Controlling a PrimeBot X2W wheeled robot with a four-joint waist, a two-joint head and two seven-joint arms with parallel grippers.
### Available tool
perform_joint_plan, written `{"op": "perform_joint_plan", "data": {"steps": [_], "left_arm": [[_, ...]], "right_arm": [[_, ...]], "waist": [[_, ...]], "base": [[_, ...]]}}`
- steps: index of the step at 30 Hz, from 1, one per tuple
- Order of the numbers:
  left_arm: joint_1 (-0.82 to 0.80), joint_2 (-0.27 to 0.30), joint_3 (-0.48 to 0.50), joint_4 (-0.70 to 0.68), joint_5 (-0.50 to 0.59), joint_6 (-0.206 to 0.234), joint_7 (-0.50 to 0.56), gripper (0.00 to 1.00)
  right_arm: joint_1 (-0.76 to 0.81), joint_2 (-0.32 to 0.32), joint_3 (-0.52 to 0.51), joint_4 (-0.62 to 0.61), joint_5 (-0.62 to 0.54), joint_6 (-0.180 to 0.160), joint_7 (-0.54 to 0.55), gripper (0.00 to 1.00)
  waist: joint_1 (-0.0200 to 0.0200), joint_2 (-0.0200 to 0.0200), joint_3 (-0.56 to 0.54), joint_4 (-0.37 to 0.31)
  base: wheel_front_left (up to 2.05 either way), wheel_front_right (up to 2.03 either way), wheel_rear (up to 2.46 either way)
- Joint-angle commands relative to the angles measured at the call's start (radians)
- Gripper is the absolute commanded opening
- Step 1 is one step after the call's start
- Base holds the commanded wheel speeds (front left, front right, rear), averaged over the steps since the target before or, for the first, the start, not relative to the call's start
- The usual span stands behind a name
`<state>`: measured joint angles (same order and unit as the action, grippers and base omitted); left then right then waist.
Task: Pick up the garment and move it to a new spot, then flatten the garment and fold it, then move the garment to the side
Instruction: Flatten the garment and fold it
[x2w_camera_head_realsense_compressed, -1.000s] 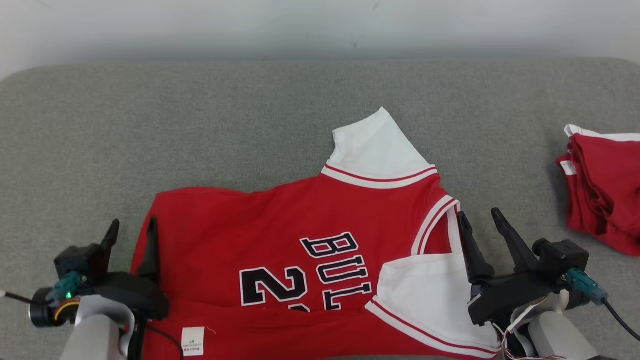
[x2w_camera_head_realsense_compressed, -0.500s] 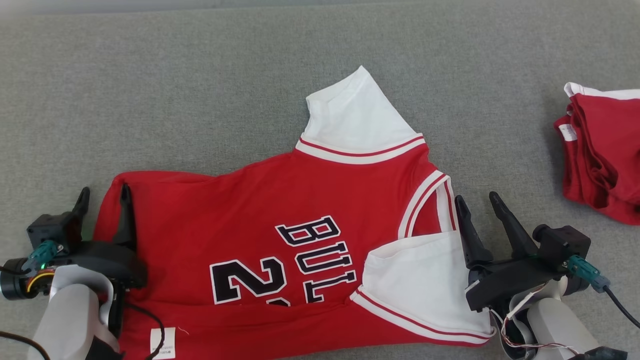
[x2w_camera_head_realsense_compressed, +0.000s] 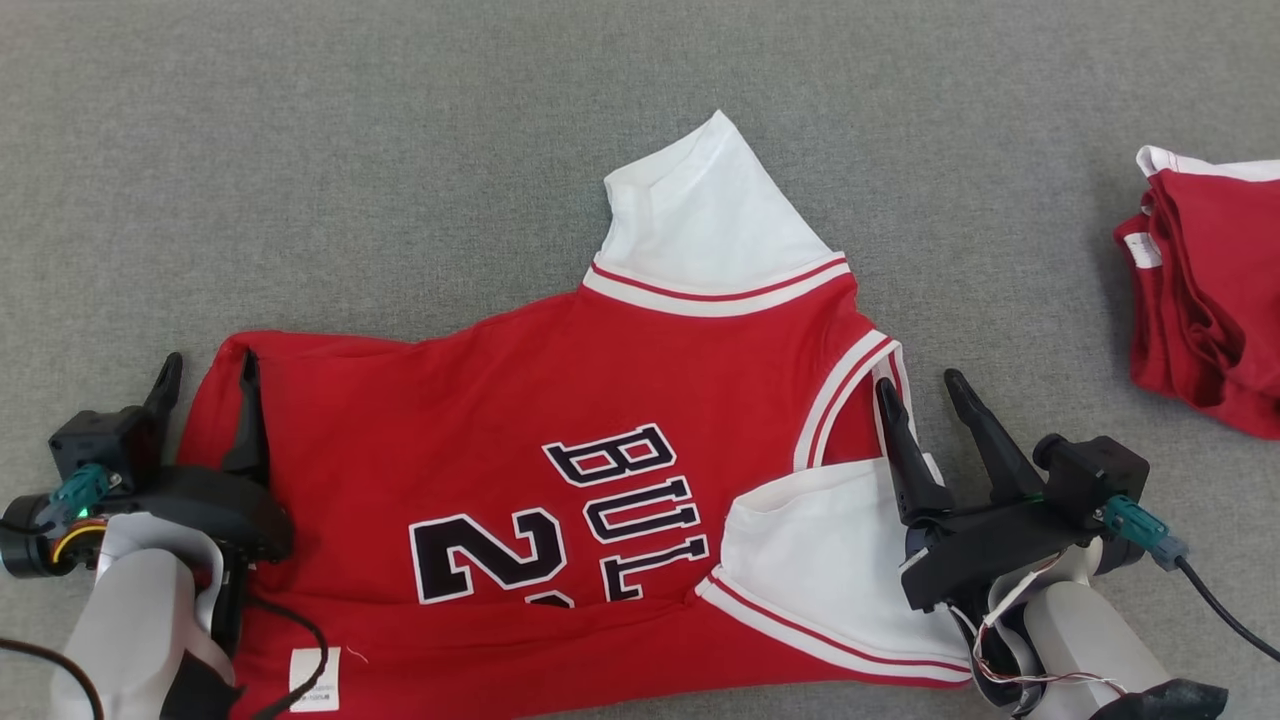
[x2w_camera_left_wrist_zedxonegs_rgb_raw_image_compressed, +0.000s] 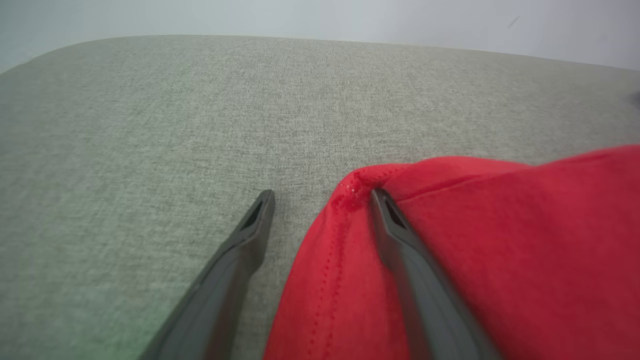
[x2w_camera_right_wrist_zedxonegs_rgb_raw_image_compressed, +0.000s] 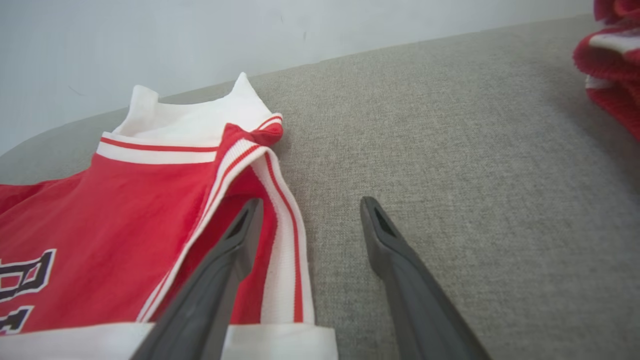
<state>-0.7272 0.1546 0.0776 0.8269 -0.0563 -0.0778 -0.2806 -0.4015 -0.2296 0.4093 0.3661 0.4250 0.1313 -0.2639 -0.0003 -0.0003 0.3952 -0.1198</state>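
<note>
The garment (x2w_camera_head_realsense_compressed: 500, 400) is a red jersey with white sleeves and black lettering, spread on the grey padded surface (x2w_camera_head_realsense_compressed: 400, 150), hem to the left and neckline to the right. My left gripper (x2w_camera_head_realsense_compressed: 210, 362) is open astride the hem's far corner, its right finger over the red cloth and its left finger over the grey surface; the left wrist view shows that gripper (x2w_camera_left_wrist_zedxonegs_rgb_raw_image_compressed: 322, 194) straddling the garment (x2w_camera_left_wrist_zedxonegs_rgb_raw_image_compressed: 500, 240). My right gripper (x2w_camera_head_realsense_compressed: 920, 382) is open at the striped neckline. In the right wrist view this gripper (x2w_camera_right_wrist_zedxonegs_rgb_raw_image_compressed: 311, 201) has its left finger over the garment (x2w_camera_right_wrist_zedxonegs_rgb_raw_image_compressed: 125, 210).
A pile of other red and white clothes (x2w_camera_head_realsense_compressed: 1210, 310) lies at the far right, also at the right wrist view's top corner as a red heap (x2w_camera_right_wrist_zedxonegs_rgb_raw_image_compressed: 610, 60). A pale wall (x2w_camera_left_wrist_zedxonegs_rgb_raw_image_compressed: 300, 15) stands behind the grey surface. Cables trail from both wrists.
The head camera has tilted down, shifting the whole picture. The right gripper has slid a little left onto the neckline trim. The left gripper has crept toward the hem corner. Both stay open.
</note>
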Motion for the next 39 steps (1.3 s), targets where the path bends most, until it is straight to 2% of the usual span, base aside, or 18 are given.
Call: {"op": "perform_joint_plan", "data": {"steps": [1,3,4,11,17,20,28,34,39], "left_arm": [[0.026,-0.05,-0.032,0.061,0.004,-0.013,0.03,0.77],[0.023,-0.055,-0.038,0.079,0.001,-0.02,0.03,0.15],[0.022,-0.058,-0.037,0.088,-0.005,-0.024,0.031,0.0],[0.043,-0.073,-0.023,0.042,-0.03,-0.027,0.023,0.0],[0.08,-0.071,0.002,-0.093,-0.026,0.018,0.018,0.0],[0.098,-0.073,0.015,-0.14,-0.023,0.034,0.017,0.0],[0.102,-0.08,0.024,-0.204,-0.012,0.041,0.016,0.0],[0.065,-0.083,0.009,-0.207,0.007,0.03,0.016,0.0],[0.025,-0.085,-0.01,-0.198,0.019,0.029,0.016,0.0]], "right_arm": [[-0.005,0.002,0.001,0.0,0.006,-0.001,0.0,1.0],[-0.003,0.006,-0.003,0.004,0.009,-0.001,0.0,1.0],[-0.002,0.008,-0.003,0.006,0.011,-0.001,0.0,1.0],[-0.01,0.005,-0.025,0.004,0.006,-0.001,0.0,1.0],[-0.069,-0.043,-0.018,0.028,0.006,-0.001,0.0,1.0],[-0.125,-0.074,0.018,0.058,0.016,-0.001,0.0,1.0],[-0.283,-0.129,0.154,0.174,0.055,-0.001,0.0,1.0],[-0.435,-0.134,0.295,0.3,0.127,-0.001,0.044,1.0],[-0.557,-0.131,0.362,0.411,0.174,-0.001,0.07,1.0]], "waist": [[0.0003,0.0003,0.002,-0.003],[0.0003,0.0003,0.0,-0.006],[0.0003,0.0003,-0.003,-0.007],[0.0003,0.0003,-0.032,0.005],[0.0003,0.0003,-0.053,0.051],[0.0003,0.0003,-0.061,0.073],[0.0003,0.0003,-0.069,0.119],[0.0003,0.0003,-0.06,0.14],[0.0003,0.0003,-0.038,0.162]], "base": [[0.0,0.0,0.0],[0.0,0.0,0.0],[0.0,0.0,0.0],[0.0,0.0,0.0],[0.0,0.0,0.0],[0.0,0.0,0.0],[0.0,0.0,0.0],[0.0,0.0,0.0],[0.0,0.0,0.0]]}}
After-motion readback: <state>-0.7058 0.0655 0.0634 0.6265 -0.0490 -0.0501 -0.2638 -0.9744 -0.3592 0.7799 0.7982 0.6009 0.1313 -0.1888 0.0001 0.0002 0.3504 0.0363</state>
